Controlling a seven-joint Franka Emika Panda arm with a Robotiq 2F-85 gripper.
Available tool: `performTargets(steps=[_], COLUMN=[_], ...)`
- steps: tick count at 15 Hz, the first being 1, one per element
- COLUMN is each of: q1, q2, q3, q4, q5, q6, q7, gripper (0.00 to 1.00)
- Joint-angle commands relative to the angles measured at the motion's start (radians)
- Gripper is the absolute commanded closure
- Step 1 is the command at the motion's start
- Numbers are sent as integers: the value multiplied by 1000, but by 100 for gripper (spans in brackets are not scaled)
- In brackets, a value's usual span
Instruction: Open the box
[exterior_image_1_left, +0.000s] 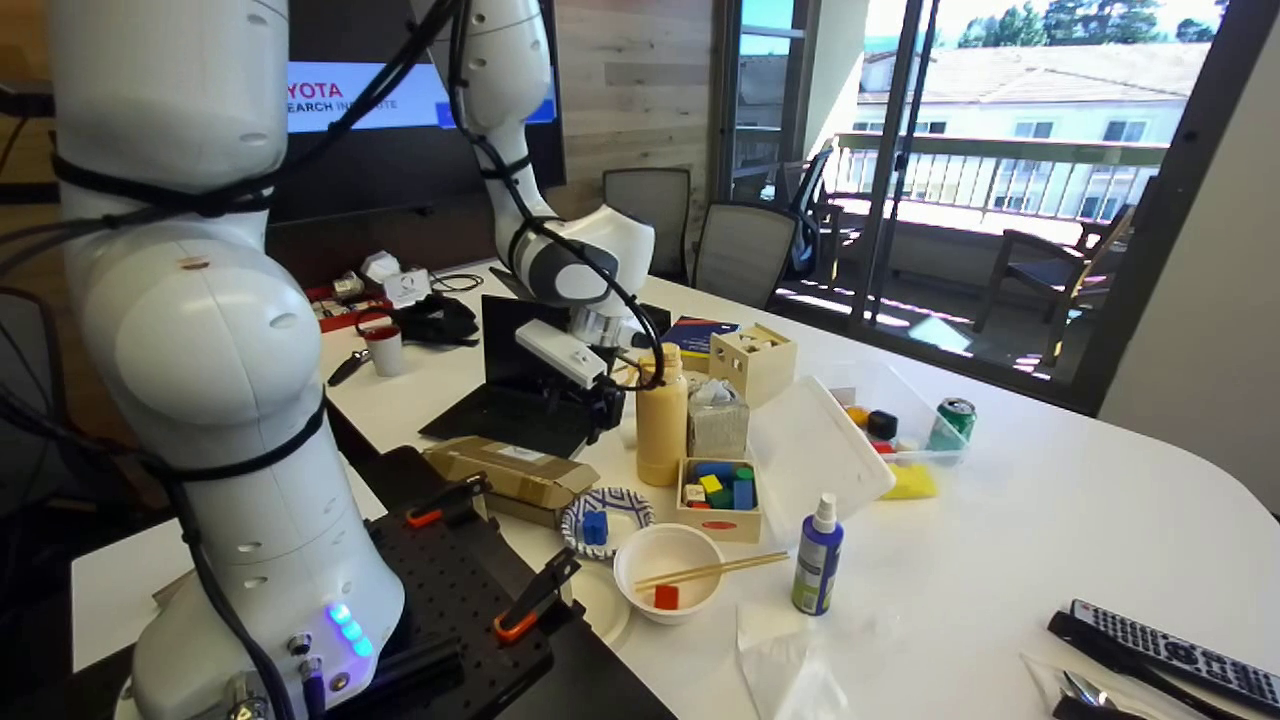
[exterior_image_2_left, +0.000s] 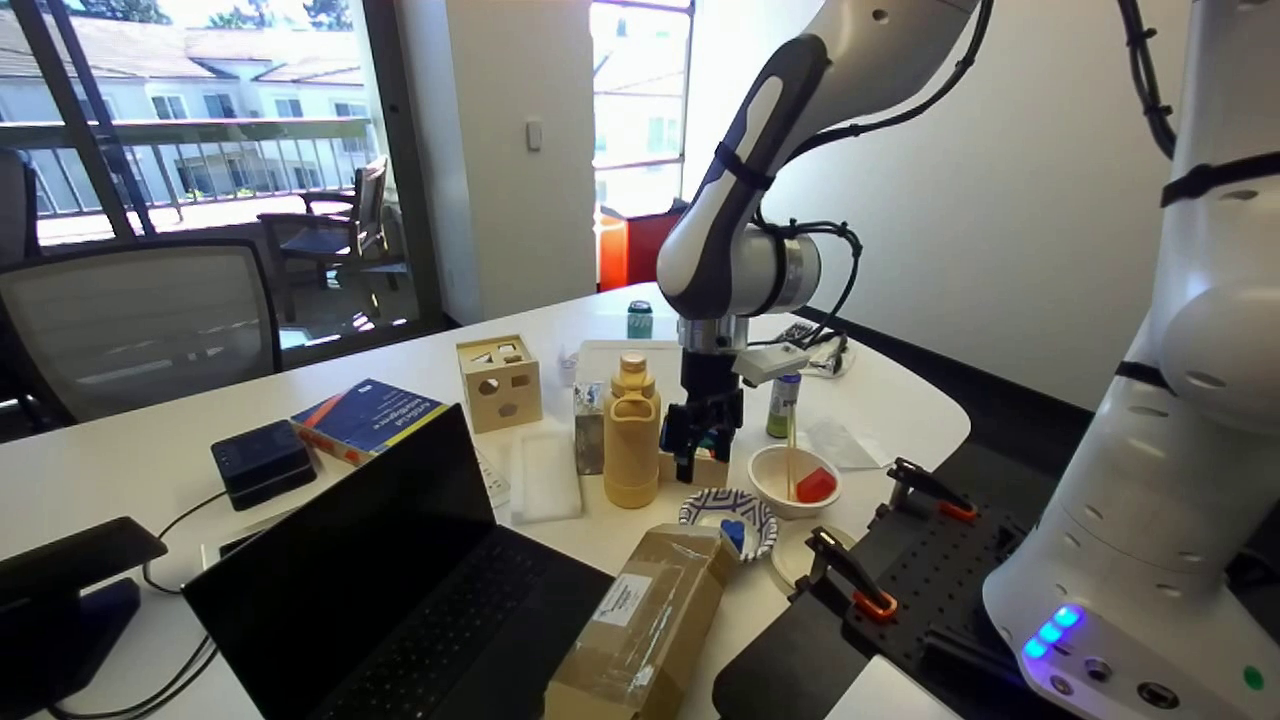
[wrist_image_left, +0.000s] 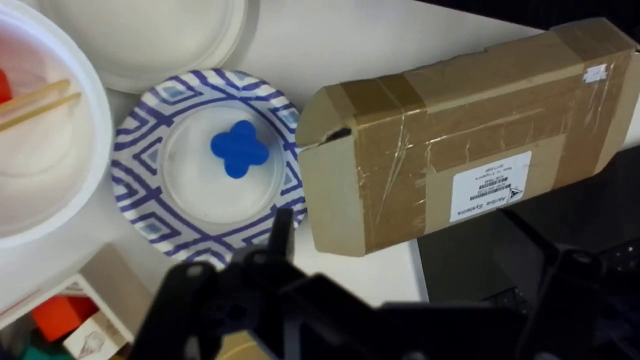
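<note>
The claw (wrist_image_left: 393, 213) of a robot arm (exterior_image_2_left: 700, 262), its fingers (wrist_image_left: 282, 232) spread wide, hangs over a crowded white bench (exterior_image_1_left: 980, 570), beside a yellow bottle (exterior_image_2_left: 631, 450) and apart from the cardboard box (wrist_image_left: 465, 140). The box lies along the bench edge nearest the robot's base (exterior_image_1_left: 310, 570), brown tape (wrist_image_left: 392, 190) crossing its top beside a white label (wrist_image_left: 492, 186), with a small gap at the flap (wrist_image_left: 332, 195) on one end. That end sits right by a blue-patterned plate (wrist_image_left: 140, 185) bearing a blue flower-shaped block (wrist_image_left: 239, 149); whether box and plate touch cannot be told. Along the box's inner side, an unfolded laptop (exterior_image_2_left: 470, 600) stands with its dark screen (exterior_image_2_left: 350, 550) raised. Farther toward the bench's rounded end, a white bowl (exterior_image_1_left: 660, 542) holds a red block (exterior_image_1_left: 666, 597) and a pair of chopsticks (exterior_image_1_left: 712, 570) leaning over its rim, with a spray bottle (exterior_image_1_left: 818, 562) upright just beyond. A wooden tray (exterior_image_1_left: 745, 527) of coloured blocks (exterior_image_1_left: 743, 493) stands close to the yellow bottle. Toward the edge facing the glass doors (exterior_image_1_left: 887, 190) are a blue book (exterior_image_2_left: 370, 415), a wooden cube (exterior_image_1_left: 770, 378) with cut-out holes and a green soda can (exterior_image_1_left: 957, 417)
</note>
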Motion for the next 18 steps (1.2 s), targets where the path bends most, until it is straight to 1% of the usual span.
performTargets(steps=[1,4,7,8,9,11,13,16,18], q1=[-83,-140,-235,-278,-292,-379,-482,-613,-686], q2=[43,79,150,181,211,265,326,424,485], q3=[85,125,175,202,207,265,341,431,476], q4=[-23,-63,-82,-80,-73,-57,-35,-3,12], q5=[99,142,185,200,240,296,357,415,431], q6=[50,110,200,227,249,287,322,364,392], q7=[-32,-49,-127,-161,-214,-301,-402,-517,-577], gripper=[0,0,0,0,0,0,0,0,0])
